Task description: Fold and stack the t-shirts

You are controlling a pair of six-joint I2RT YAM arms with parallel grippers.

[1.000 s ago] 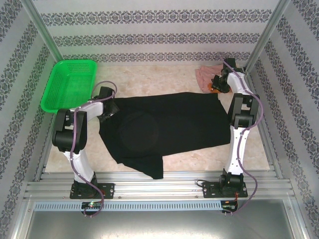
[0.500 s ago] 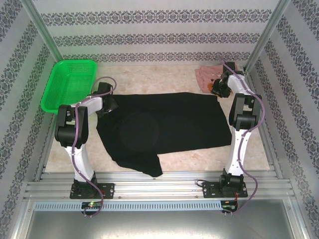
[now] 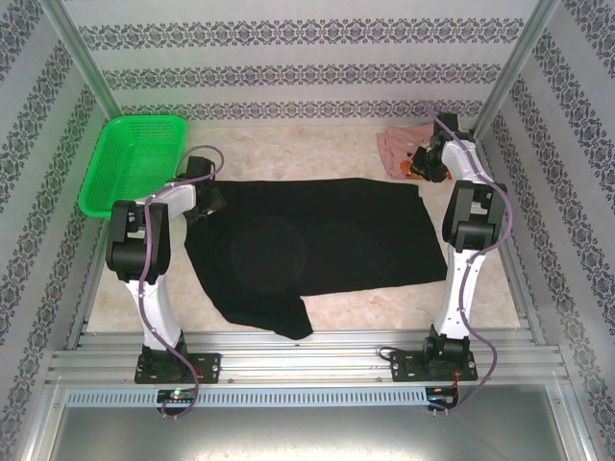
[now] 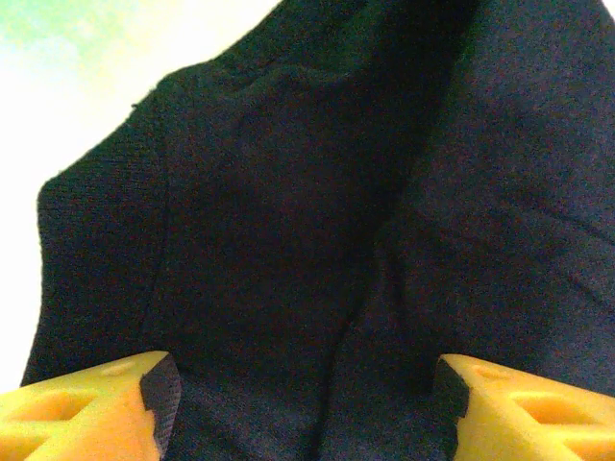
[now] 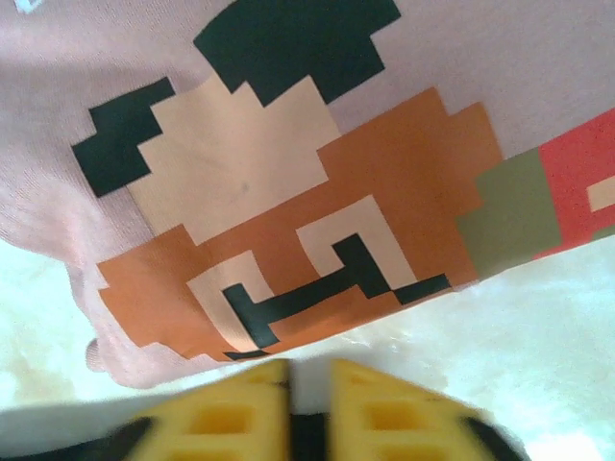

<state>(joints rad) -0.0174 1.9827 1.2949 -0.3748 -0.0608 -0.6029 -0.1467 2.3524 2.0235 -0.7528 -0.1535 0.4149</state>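
Nothing stacked yet: black tee (image 3: 317,250) spread mid-table, pink tee (image 3: 394,149) folded at its 1 o'clock, left gripper (image 4: 303,394) jaws apart over black tee's 9 o'clock edge, right gripper (image 5: 309,384) jaws near-together at pink tee, grip unclear.

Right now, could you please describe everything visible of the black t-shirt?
The black t-shirt is a large, plain, soft cloth tee with a faint round mark left of its middle. It lies spread sideways, mostly flat, on the table, one sleeve pointing toward the near edge. The left gripper stands open over its rumpled far-left corner; whether it touches the cloth is unclear.
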